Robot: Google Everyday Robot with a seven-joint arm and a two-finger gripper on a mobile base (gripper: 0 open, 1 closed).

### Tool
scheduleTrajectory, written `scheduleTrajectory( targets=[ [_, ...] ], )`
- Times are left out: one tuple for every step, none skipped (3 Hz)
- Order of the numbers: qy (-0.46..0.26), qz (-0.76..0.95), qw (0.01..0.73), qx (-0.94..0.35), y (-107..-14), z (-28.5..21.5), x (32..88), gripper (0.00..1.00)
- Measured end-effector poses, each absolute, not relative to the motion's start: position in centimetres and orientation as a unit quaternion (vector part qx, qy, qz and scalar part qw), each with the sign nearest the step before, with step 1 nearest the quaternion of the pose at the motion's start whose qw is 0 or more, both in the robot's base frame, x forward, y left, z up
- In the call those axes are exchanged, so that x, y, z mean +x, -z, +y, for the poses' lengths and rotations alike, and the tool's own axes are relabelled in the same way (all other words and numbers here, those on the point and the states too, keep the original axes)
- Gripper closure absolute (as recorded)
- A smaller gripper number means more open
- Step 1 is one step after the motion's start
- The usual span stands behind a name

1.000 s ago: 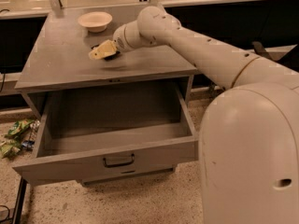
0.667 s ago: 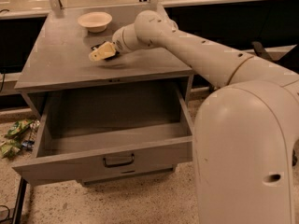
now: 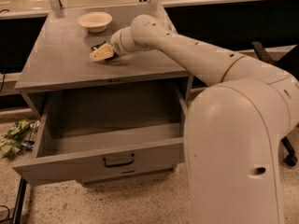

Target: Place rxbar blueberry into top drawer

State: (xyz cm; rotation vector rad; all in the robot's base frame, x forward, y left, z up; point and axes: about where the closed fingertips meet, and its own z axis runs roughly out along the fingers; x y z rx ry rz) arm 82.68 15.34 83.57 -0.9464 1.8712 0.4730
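Floor, far left: crumpled green wrappers [image 3: 15,133], not the target, well apart from everything on top.

Top drawer [image 3: 70,164] stands pulled out below the desk [image 3: 51,69], front panel and dark handle nearest the camera.

Desk top: pale bowl [image 3: 95,21] near the back edge. The hand [image 3: 101,54] sits low on the surface, just in front of the bowl. Cannot tell whether the hand is wide, narrow or gripping. A dark sliver at its upper edge is probably the rxbar blueberry [image 3: 98,46], mostly hidden.

Risks, as judged:
- A flat bar lying flush on the desk offers little to bite. A shallow grip could skid it toward the bowl or lose it on the carry.
- The route to the drawer crosses the desk's front edge. An early release would land the bar on the desk or the floor.
- The arm [image 3: 187,50], coming down, could clip the drawer's right wall
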Motion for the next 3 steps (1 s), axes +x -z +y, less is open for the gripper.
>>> scheduleTrajectory(
  targets=[
    [-0.198,0.762,0.478,-0.389,-83.20,15.59,82.85,0.39],
    [-0.199,0.763,0.473,-0.394,-82.72,15.94,82.72,0.62],
    [-0.202,0.760,0.473,-0.397,-82.79,16.01,82.60,0.85]
  ],
)
